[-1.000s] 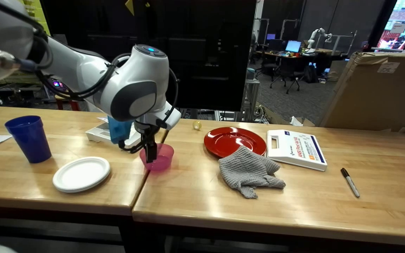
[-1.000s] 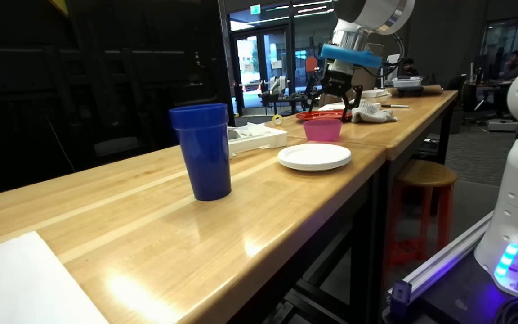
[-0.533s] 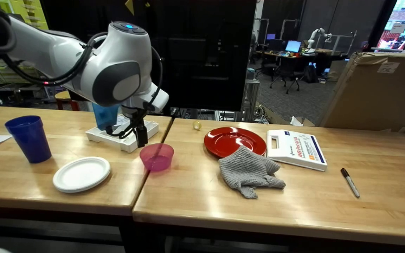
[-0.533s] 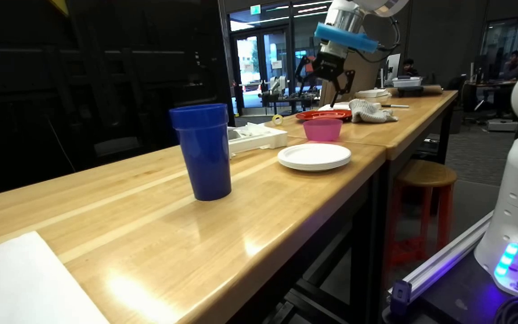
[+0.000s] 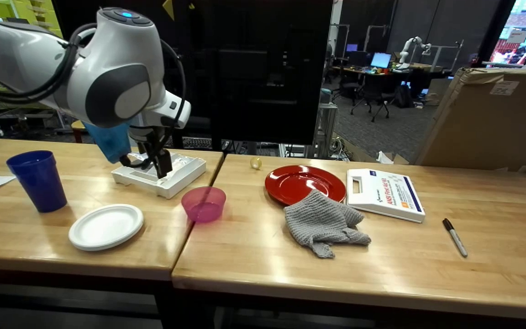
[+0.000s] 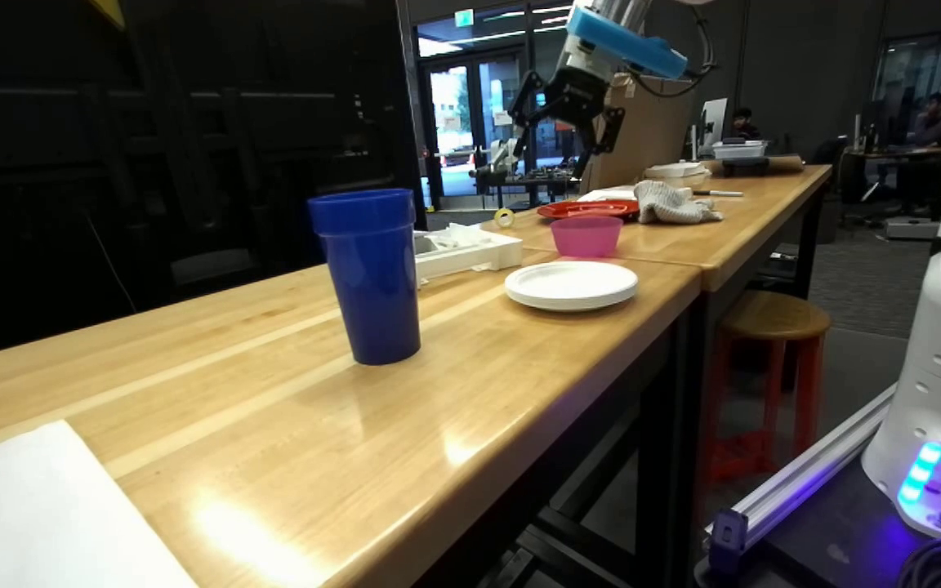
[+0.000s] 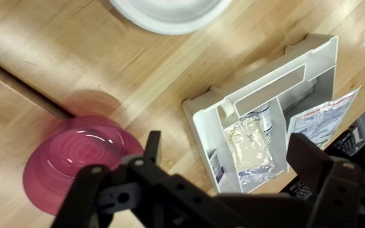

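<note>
One white compartmented tray [image 7: 206, 133] lies on the tabletop [image 5: 30, 242], and the gripper [image 7: 224, 142] hangs above it, spread fully wide, with nothing in its grasp and no contact visible. Its compartments seem to keep a beige wrapped packet [image 7: 249, 144] from sliding about, while a printed packet [image 7: 322, 118] sticks out past the rim, perhaps too large to lie flat. Near the tray, a pink bowl [image 7: 84, 152] straddles a seam [image 7: 27, 88] in the tabletop, its base likely bridging it steadily. Farther off, in an exterior view, a grey knitted piece [image 5: 324, 224] overlaps a red plate [image 5: 304, 180], which probably props its edge up.
</note>
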`<move>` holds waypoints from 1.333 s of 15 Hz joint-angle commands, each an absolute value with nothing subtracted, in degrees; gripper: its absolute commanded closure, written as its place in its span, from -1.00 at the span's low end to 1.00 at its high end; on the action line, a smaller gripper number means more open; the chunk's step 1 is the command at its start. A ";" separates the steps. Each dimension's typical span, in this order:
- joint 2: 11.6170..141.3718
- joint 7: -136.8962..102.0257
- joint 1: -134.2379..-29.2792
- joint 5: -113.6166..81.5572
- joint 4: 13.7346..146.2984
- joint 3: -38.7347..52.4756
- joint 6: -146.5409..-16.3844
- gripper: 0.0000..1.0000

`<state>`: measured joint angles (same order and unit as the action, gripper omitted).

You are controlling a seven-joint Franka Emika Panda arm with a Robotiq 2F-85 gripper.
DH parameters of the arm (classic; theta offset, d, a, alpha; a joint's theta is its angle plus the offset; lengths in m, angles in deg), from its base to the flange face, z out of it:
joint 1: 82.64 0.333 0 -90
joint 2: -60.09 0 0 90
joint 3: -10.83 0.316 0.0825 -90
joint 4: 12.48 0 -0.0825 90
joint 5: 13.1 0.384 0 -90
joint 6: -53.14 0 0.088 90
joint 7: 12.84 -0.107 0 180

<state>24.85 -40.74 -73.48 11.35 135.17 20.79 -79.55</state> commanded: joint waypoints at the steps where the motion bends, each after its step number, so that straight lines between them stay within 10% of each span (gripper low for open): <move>1: 24.70 -34.35 -69.55 14.21 135.39 21.20 -81.63 -1.00; 20: 29.25 -26.42 -63.01 22.61 134.14 22.17 -85.54 -1.00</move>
